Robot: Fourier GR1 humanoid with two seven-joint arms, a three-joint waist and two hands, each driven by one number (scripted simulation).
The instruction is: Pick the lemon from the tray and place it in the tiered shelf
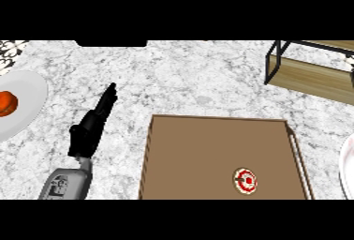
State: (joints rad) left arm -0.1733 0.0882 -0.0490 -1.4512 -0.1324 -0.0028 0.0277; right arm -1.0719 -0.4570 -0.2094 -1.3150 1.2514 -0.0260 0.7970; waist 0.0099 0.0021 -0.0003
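Note:
A brown tray [207, 150] lies on the marble counter, low and right of centre. On its near right part sits a small round thing [245, 181] with a tan rim and a red and white middle; it does not look like a plain yellow lemon. The tiered shelf [311, 75], black wire frame with wooden boards, stands at the far right. My left hand [88, 131] is over the counter to the left of the tray, fingers straight and pointing away from me, holding nothing. My right hand does not show.
A white plate [27, 93] at the left edge carries an orange-red fruit [7, 103]. Part of another white plate [347, 164] shows at the right edge, just beside the tray. Bare marble lies between the tray and the shelf.

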